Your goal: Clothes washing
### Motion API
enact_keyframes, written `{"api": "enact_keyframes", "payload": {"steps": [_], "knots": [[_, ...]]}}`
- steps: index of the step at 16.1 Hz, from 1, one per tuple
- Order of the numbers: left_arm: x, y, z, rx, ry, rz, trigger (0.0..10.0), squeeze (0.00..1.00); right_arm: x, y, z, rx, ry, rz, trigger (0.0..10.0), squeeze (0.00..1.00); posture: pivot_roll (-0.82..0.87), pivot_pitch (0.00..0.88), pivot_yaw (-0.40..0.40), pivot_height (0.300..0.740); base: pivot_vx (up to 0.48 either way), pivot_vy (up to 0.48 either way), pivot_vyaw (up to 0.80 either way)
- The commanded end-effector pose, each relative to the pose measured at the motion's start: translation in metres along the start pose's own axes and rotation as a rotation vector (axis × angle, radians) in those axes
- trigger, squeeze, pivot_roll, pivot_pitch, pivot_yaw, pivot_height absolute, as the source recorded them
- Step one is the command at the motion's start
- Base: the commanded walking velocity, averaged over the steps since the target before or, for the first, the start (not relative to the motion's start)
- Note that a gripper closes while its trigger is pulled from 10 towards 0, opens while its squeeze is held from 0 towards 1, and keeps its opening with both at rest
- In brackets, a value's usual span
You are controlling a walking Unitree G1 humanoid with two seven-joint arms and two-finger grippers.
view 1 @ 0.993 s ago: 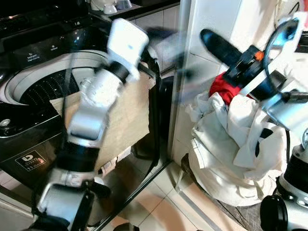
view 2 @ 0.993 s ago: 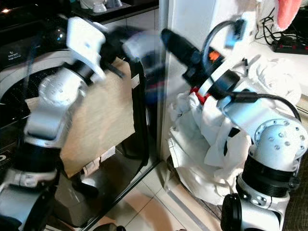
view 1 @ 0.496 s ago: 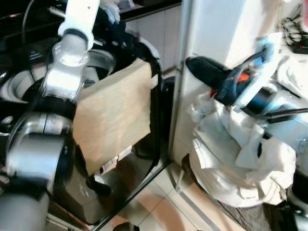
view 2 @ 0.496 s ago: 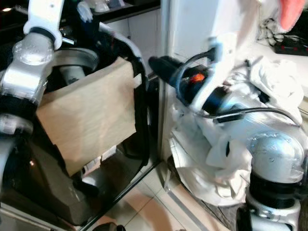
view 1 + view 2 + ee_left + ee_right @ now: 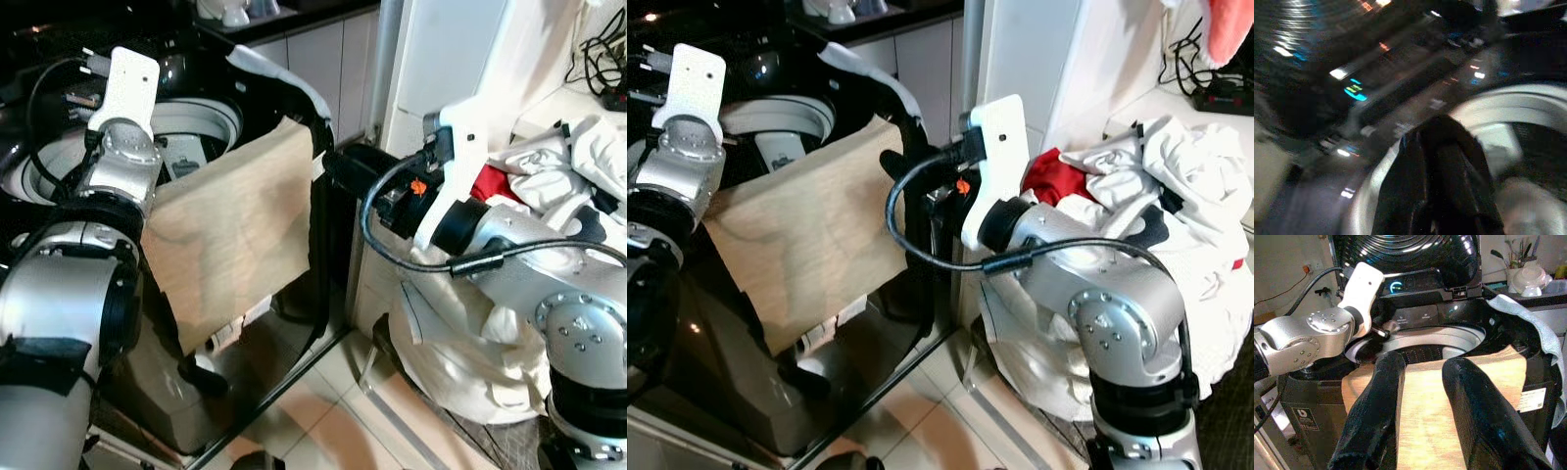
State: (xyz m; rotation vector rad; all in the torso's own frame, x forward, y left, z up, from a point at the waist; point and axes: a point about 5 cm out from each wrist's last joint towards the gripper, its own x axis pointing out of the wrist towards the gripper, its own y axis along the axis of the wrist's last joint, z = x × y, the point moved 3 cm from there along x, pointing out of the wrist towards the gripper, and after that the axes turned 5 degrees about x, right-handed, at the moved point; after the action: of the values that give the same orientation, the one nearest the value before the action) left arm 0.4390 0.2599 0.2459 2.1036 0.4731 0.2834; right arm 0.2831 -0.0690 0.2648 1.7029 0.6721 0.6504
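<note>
Two grippers are raised at the washing machine (image 5: pixel 59 211): the right gripper (image 5: pixel 1422 382) spread apart, aimed at the tan cloth (image 5: pixel 235 230) draped over the tub's front rim; the left gripper (image 5: pixel 1437 161) apparently closed, empty. Snagging is risked. Laundry pile (image 5: pixel 1176 186) waits beside.

My black top-loading washing machine (image 5: pixel 196 127) stands open on the left, a tan cloth (image 5: pixel 235 230) draped over its near rim; white and red laundry (image 5: pixel 549 196) is heaped on the right
</note>
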Motion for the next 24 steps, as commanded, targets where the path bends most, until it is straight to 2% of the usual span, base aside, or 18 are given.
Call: {"api": "enact_keyframes", "payload": {"steps": [1,7,10,11,12,15,16,17,18,19,20,22,23,24], "knots": [[0.001,0.002,0.003,-0.067,-0.057,-0.009,10.0,1.00,-0.001,0.001,-0.002,-0.020,-0.013,0.013,10.0,0.00,-0.11,0.000,0.094,0.740,0.000,0.000,0.00],[0.003,-0.001,-0.006,0.029,-0.027,-0.021,10.0,1.00,-0.001,-0.003,-0.002,-0.036,-0.037,0.009,10.0,0.00,-0.13,0.000,0.105,0.740,0.000,0.000,0.00],[0.003,0.004,-0.008,0.197,-0.017,0.027,10.0,1.00,-0.002,-0.007,0.004,-0.050,-0.070,-0.023,10.0,0.00,-0.13,0.000,0.101,0.740,0.000,0.000,0.00],[0.003,0.010,-0.012,0.377,0.017,0.076,10.0,0.00,-0.003,-0.008,0.010,-0.056,-0.105,-0.031,10.0,0.00,-0.13,0.000,0.102,0.740,0.000,0.000,0.00],[0.003,0.010,-0.012,0.377,0.017,0.076,10.0,0.00,-0.003,-0.008,0.010,-0.056,-0.105,-0.031,10.0,0.00,-0.13,0.000,0.102,0.740,0.000,0.000,0.00],[0.002,0.023,-0.001,0.630,-0.062,0.166,10.0,0.00,-0.004,-0.008,0.016,-0.061,-0.136,-0.040,10.0,0.00,-0.13,0.000,0.102,0.740,0.000,0.000,0.00],[0.000,0.023,0.010,0.822,-0.152,0.180,10.0,0.00,-0.005,-0.012,0.018,-0.072,-0.139,-0.065,10.0,0.00,-0.13,0.000,0.102,0.740,0.000,0.000,0.00],[0.000,0.021,0.012,0.859,-0.179,0.174,10.0,0.00,-0.005,-0.013,0.018,-0.075,-0.139,-0.072,10.0,0.00,-0.13,0.000,0.102,0.740,0.000,0.000,0.00],[-0.001,0.014,0.015,0.910,-0.226,0.135,10.0,0.00,-0.005,-0.015,0.018,-0.078,-0.139,-0.086,10.0,0.00,-0.13,0.000,0.103,0.740,0.000,0.000,0.00],[-0.003,-0.006,0.019,0.971,-0.326,0.037,10.0,0.00,-0.006,-0.019,0.018,-0.082,-0.139,-0.104,10.0,0.00,-0.13,0.000,0.108,0.740,0.000,0.000,0.00],[-0.004,-0.016,0.019,1.016,-0.363,-0.011,10.0,0.00,-0.005,-0.020,0.017,-0.083,-0.138,-0.107,10.0,0.00,-0.13,0.000,0.110,0.740,0.000,0.000,0.00],[-0.002,-0.016,0.015,1.010,-0.338,-0.014,10.0,0.00,-0.006,-0.020,0.017,-0.083,-0.141,-0.107,10.0,0.00,-0.13,0.000,0.113,0.740,0.000,0.000,0.00],[0.000,-0.008,0.010,0.944,-0.295,0.014,10.0,0.00,-0.007,-0.019,0.018,-0.084,-0.146,-0.104,10.0,0.00,-0.13,0.000,0.114,0.740,0.000,0.000,0.00],[0.001,0.002,0.009,0.813,-0.265,0.036,10.0,0.00,-0.007,-0.018,0.019,-0.084,-0.153,-0.095,10.0,0.00,-0.13,0.000,0.114,0.740,0.000,0.000,0.00]]}}
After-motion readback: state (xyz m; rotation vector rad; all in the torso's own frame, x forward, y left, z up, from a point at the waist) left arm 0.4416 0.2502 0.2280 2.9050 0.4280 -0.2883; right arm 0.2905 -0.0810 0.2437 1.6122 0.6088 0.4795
